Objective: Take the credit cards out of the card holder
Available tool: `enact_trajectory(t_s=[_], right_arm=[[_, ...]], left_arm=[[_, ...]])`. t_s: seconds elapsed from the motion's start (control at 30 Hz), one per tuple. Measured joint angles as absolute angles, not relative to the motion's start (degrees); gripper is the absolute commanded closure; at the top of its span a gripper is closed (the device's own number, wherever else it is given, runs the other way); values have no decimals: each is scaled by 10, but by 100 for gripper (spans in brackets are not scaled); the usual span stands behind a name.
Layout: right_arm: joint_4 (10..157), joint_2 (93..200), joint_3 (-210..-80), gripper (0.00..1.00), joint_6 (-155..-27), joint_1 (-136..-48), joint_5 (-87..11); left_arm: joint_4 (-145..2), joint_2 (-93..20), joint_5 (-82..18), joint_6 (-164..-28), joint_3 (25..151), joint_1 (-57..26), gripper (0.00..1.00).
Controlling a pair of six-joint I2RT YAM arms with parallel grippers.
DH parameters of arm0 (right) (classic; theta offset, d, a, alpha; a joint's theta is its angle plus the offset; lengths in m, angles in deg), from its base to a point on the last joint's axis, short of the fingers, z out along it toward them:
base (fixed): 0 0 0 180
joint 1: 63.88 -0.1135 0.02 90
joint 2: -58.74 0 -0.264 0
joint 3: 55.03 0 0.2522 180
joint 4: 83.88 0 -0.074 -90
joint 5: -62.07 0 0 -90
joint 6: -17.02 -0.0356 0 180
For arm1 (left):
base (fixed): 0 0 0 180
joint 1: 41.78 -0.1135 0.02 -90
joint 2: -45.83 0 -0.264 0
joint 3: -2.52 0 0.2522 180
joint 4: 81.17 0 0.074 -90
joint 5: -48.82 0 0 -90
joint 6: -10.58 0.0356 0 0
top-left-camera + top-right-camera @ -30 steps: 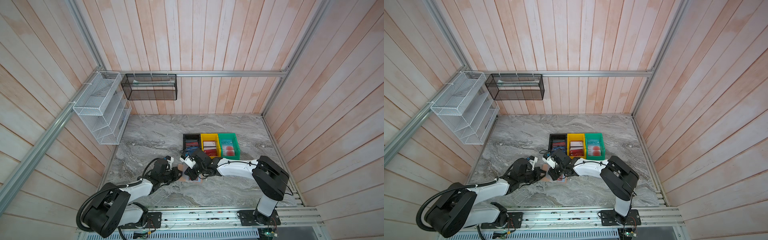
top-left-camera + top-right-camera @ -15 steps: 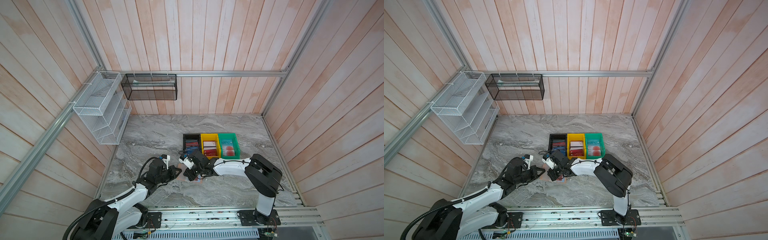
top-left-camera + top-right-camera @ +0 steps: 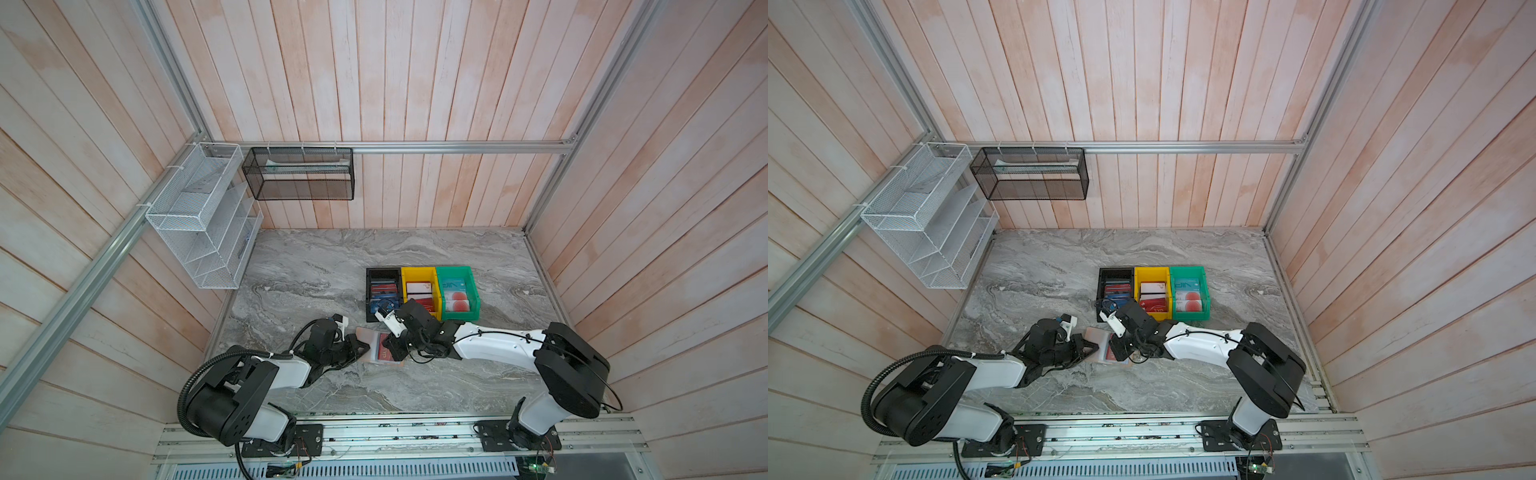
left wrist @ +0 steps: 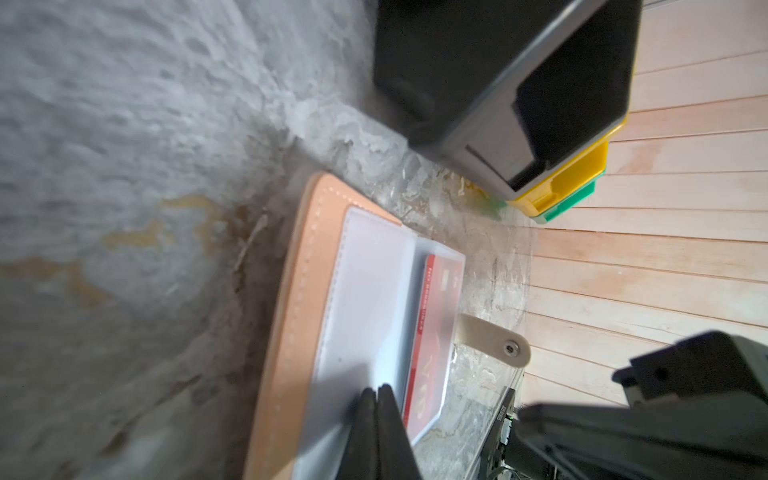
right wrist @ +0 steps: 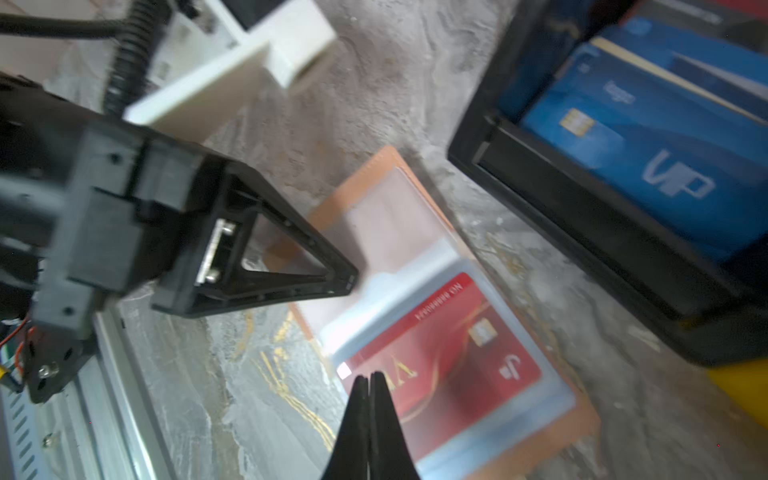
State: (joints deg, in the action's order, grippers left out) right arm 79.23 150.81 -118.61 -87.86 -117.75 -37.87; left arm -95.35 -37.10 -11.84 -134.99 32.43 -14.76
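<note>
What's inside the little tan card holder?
One red card shows inside a clear sleeve of the open card holder. Anything beneath that sleeve is covered.

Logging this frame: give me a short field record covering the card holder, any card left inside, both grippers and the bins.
card holder: open, flat on the marble table, near the bins
card inside: one red VIP card in a clear sleeve
left gripper: shut, tips at a clear sleeve page
right gripper: shut, tips at the red card's edge; grip unclear
bins: black bin, yellow bin, green bin, side by side, cards in each
task: unfinished
</note>
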Motion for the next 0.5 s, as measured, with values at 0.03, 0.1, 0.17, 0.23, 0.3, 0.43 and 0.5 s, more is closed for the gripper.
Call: enact_trajectory(t_s=[0.03, 0.1, 0.17, 0.23, 0.3, 0.43, 0.5], right_arm=[[784, 1506, -1180, 95, -880, -1169, -369], [767, 1506, -1173, 95, -882, -1155, -351], [751, 1506, -1173, 95, -882, -1144, -336], [743, 1506, -1173, 95, -881, -1141, -326], [740, 1508, -1173, 95, -880, -1141, -324], [737, 1523, -1173, 95, -880, -1141, -324], [737, 1532, -1173, 95, -880, -1142, -325]], left_arm=[[-955, -371, -118, -1350, 326, -147, 95], [-958, -372, -116, -1350, 327, -147, 95], [-959, -375, -116, -1350, 328, -147, 95], [-963, -380, -116, -1350, 328, -147, 95], [-965, -385, -116, -1350, 328, -147, 94], [-969, -388, -115, -1350, 328, -147, 94], [-969, -389, -115, -1350, 328, -147, 94]])
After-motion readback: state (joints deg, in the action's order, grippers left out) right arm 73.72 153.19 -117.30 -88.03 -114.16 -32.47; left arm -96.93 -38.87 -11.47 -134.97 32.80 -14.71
